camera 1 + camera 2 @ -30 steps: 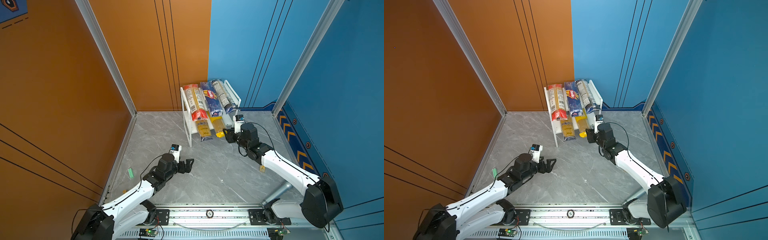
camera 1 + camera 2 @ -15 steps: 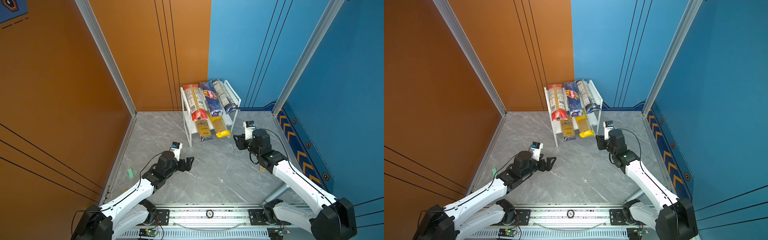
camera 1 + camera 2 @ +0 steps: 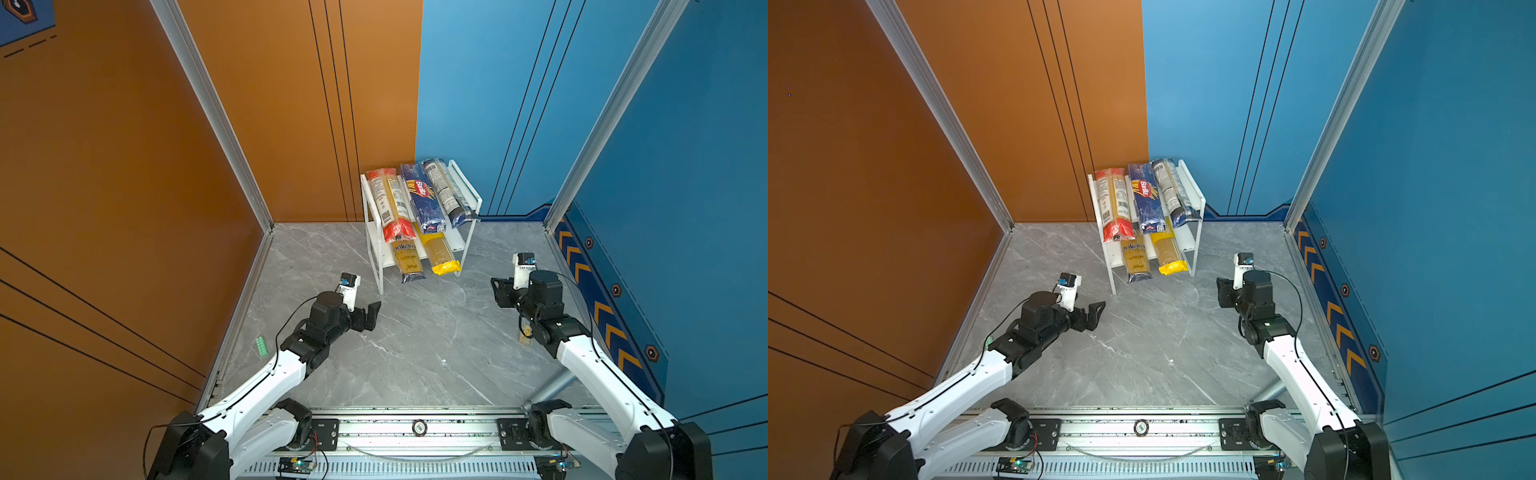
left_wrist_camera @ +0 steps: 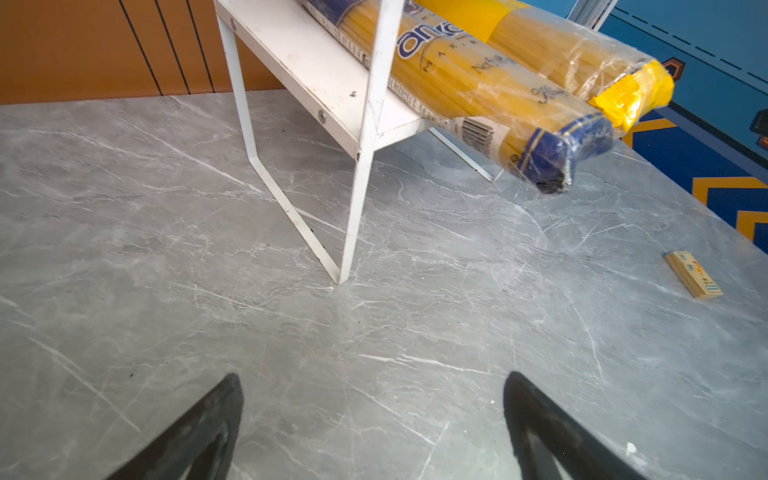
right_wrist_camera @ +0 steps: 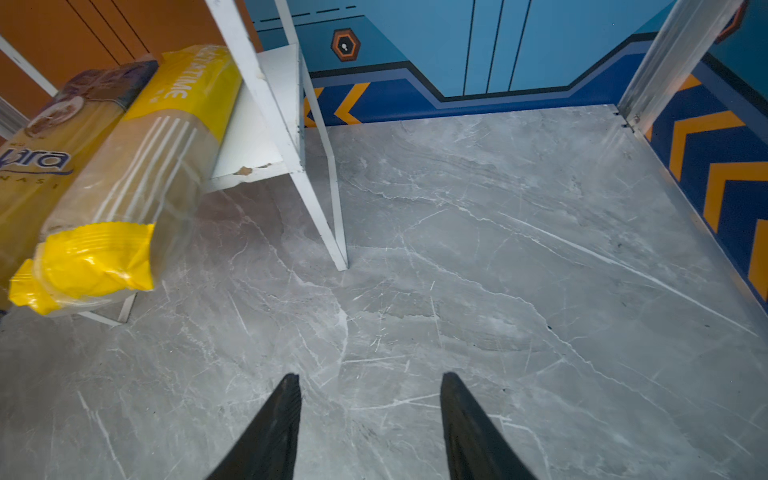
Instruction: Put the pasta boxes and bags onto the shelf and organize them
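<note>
- All five packs are on the shelf (image 3: pixel 467 189). The red pack (image 3: pixel 390 203), Barilla (image 3: pixel 422 199) and clear pack (image 3: pixel 445 193) sit side by side on the top board. The blue-yellow pack (image 3: pixel 407 259) and yellow pack (image 3: pixel 441 253) sit side by side on the lower one.
- Both lower packs poke out past the front edge, with their ends hanging over the table (image 3: pixel 415 353).
- Your left gripper (image 4: pixel 372 382) is spread wide and empty, hovering near the shelf's front leg.
- Your right gripper (image 5: pixel 370 376) has its jaws partly apart with nothing between them, off to the shelf's other side.
- Looks to me like placing is done and only tidying is left, if that.
- If you do shift one, I'd guess they're light but long, with slick film, and the spaghetti inside will snap if you bend it.
- I'd pinch across the narrow width near the middle. The crimped end would probably just crumple or slip out.
</note>
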Controlling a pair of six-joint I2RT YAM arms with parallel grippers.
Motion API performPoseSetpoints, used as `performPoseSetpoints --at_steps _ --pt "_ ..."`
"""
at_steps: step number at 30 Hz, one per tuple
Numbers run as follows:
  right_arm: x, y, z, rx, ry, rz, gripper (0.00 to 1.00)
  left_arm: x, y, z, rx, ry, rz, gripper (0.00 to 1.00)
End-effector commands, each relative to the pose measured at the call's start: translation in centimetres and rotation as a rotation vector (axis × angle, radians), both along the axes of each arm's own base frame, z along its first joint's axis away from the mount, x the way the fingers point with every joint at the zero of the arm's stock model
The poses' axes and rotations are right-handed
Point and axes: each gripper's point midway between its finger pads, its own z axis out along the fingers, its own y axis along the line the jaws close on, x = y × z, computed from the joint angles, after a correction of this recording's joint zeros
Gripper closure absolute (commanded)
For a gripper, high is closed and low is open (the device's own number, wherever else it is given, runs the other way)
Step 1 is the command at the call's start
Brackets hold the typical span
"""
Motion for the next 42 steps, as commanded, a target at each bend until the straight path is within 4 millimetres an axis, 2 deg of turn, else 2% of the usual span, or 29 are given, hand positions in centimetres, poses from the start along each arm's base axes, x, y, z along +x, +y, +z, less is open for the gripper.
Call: performPoseSetpoints --at_steps 1,13,20,24,28,32,42 --pt "0.4 -0.7 0.4 0.000 -0.062 -0.007 0.48 1.6 1.4 1.8 0.038 -0.085 0.036 0.02" --pt "1.3 -4.2 -3.4 -0.054 -0.107 -0.101 0.48 3.7 8.5 1.1 0.041 -0.137 0.231 0.02" --pt "3.0 -4.5 -5.0 -0.059 -0.121 -0.101 0.47 4.2 13.8 0.4 0.047 -0.152 0.392 0.02" --pt "3.8 -4.7 -6.0 -0.081 -0.106 -0.104 0.46 4.5 16.1 -0.8 0.042 -0.155 0.451 0.02" --pt "4.2 -5.0 -6.5 -0.098 -0.111 -0.109 0.46 4.9 17.4 -2.5 0.053 -0.126 0.480 0.02" --pt "4.3 -5.4 -7.1 -0.109 -0.134 -0.126 0.45 5.3 18.6 -3.9 0.050 -0.181 0.527 0.02" --pt "4.7 -5.7 -9.7 -0.104 -0.147 -0.142 0.44 7.0 18.8 -5.8 0.014 -0.188 0.520 0.02"
